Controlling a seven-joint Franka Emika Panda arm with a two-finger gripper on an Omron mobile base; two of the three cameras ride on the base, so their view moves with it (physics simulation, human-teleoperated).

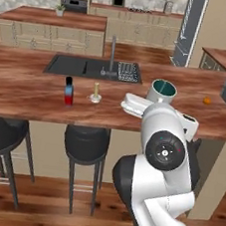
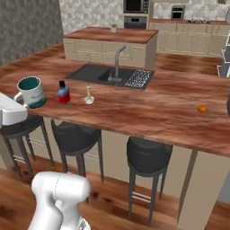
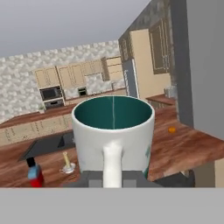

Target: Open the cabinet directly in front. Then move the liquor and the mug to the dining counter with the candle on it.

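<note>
On the left part of the dining counter stands the liquor, upright, already in its place. Just beside it, to the right, is the candle on its small white dish, apart from the bottle and not touching it. Behind both lies the black sink with the grey faucet.

More to the right is the mug. It is upright, with its teal inside open to the top, and it seems to be carried at the near edge of the counter, not yet resting on the wood. The gripper is pressed together on the mug's handle, as the hand view shows: the white loop comes down between the two dark tips. Far to the right lies a small orange thing, well apart from everything.

I judge that the last step is in hand: to set the mug down. The risks are these. The grip is only on the thin handle, so the mug can turn or tilt if the arm moves quickly. If the mug is let go while part of its base hangs over the edge, it can fall to the floor. A path too far to the left could push the candle over.
</note>
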